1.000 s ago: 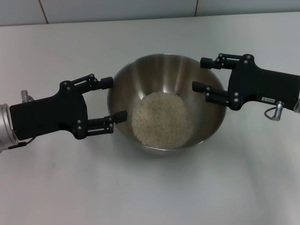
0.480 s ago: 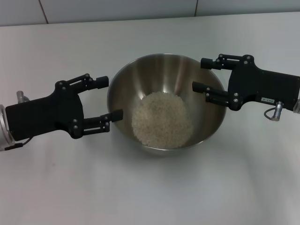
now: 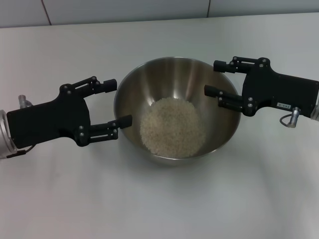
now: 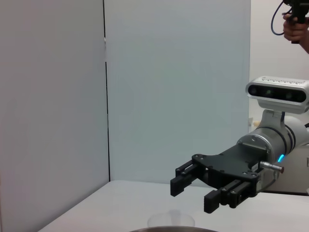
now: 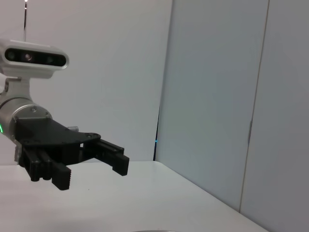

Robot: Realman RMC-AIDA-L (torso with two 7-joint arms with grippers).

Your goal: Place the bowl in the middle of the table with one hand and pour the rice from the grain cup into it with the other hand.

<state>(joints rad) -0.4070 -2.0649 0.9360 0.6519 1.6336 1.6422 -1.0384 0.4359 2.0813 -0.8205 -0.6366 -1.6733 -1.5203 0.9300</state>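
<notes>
The bowl [image 3: 177, 107] sits on the table [image 3: 159, 199] right between the two grippers, with the rice [image 3: 173, 127] heaped in its bottom. Left gripper [image 3: 117, 103] hangs just off the bowl's left wall, fingers spread and gripping nothing. Right gripper [image 3: 215, 78] hovers at the far-right rim, fingers parted too, its lower one reaching over the rim.

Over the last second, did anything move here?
The left gripper, open, drew back a little from the bowl, then edged slightly toward it again. The right gripper, also open, the bowl and the rice stayed put.
</notes>
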